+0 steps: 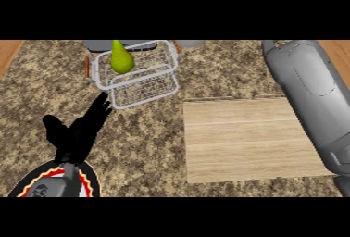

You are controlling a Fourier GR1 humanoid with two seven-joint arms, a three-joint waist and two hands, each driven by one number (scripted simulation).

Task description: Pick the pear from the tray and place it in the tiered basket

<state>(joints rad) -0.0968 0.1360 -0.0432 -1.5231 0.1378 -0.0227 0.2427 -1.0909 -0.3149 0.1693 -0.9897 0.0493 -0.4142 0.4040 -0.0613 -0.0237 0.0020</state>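
Left hand near tiered basket rim

1. Set at head height over the counter's near side; sole view, so no overlap with another.
2. Aimed steeply down onto the top, facing the far edge, toward frame top.
3. Held close: takes in little beyond the counter, only wood-coloured strips at both upper corners.
4. Catches the tiered basket just under frame top, left of centre, and the wooden tray right of centre.
5. Takes in the left hand at lower left and the grey right forearm down the right side; not mirrored.
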